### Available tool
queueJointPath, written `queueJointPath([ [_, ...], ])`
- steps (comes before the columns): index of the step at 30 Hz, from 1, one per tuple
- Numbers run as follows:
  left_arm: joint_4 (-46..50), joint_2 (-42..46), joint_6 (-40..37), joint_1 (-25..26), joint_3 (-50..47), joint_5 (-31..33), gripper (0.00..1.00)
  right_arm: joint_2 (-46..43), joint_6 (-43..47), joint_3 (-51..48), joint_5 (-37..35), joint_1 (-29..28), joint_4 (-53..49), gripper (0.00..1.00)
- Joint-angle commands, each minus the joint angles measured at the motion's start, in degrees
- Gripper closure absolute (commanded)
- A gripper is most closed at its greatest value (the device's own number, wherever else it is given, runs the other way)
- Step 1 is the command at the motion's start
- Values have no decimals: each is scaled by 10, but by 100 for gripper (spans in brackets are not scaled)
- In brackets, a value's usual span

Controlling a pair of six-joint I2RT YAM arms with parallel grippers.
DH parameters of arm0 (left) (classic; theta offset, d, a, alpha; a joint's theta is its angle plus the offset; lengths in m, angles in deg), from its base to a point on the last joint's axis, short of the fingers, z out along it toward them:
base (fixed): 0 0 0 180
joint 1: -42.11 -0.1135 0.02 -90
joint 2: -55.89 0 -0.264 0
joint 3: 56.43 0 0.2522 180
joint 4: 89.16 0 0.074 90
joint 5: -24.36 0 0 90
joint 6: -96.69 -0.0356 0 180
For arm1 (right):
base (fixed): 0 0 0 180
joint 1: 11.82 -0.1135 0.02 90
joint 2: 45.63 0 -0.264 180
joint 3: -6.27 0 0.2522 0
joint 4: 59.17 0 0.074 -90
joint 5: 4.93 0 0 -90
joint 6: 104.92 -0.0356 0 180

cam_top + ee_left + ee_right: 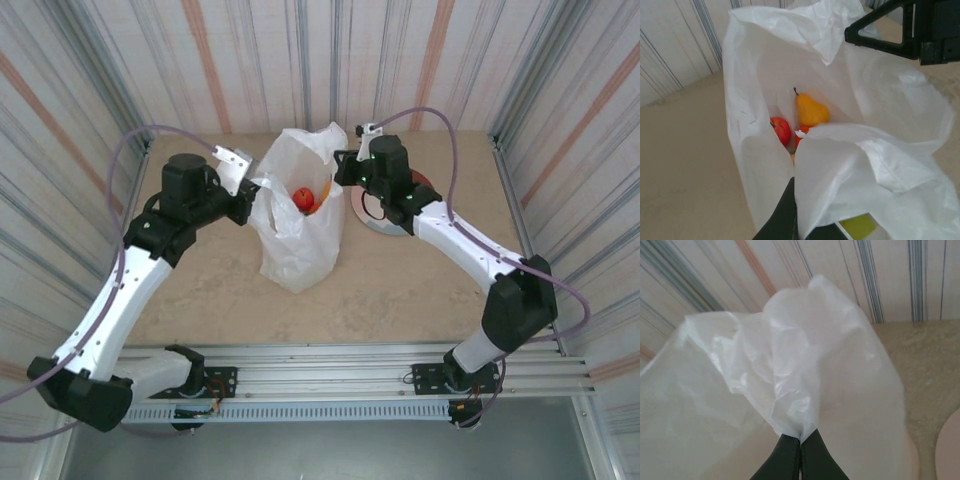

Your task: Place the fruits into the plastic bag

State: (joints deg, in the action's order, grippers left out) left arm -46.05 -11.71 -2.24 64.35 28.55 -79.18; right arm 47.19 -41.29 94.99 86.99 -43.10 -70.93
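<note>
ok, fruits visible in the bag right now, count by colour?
Yellow-orange pear: 1
Red fruit: 1
Red-orange fruit, mostly hidden: 1
Total: 3 visible in the plastic bag; film may hide others.

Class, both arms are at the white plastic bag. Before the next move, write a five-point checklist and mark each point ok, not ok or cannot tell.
1. Is the left gripper shut on the rim of the thin white translucent plastic bag? Ok.
2. Is the right gripper pinching the opposite rim? Ok.
3. Is the bag mouth open between them? Ok.
4. Is there fruit inside? Ok: a yellow-orange pear and a round red fruit lie at the bottom.
5. Are all the fruits bagged? Cannot tell: the right arm hides most of the round pale plate.
</note>
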Motion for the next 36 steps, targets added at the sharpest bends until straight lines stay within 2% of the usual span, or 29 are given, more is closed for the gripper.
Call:
queueJointPath([
  [1,14,2,6,9,16,-22,95,11,17,35,15,11,-17,100],
  [17,-63,42,134,19,53,-156,95,-8,48,106,43,20,-65,100],
  [25,-69,23,137,44,51,-151,95,17,54,113,49,24,-76,100],
  [28,-63,15,130,49,48,-146,91,31,54,118,59,28,-85,100],
  [31,-48,14,121,49,49,-139,81,39,55,124,71,30,-99,90],
  [36,-26,29,95,49,49,-139,55,19,61,125,76,30,-112,63],
])
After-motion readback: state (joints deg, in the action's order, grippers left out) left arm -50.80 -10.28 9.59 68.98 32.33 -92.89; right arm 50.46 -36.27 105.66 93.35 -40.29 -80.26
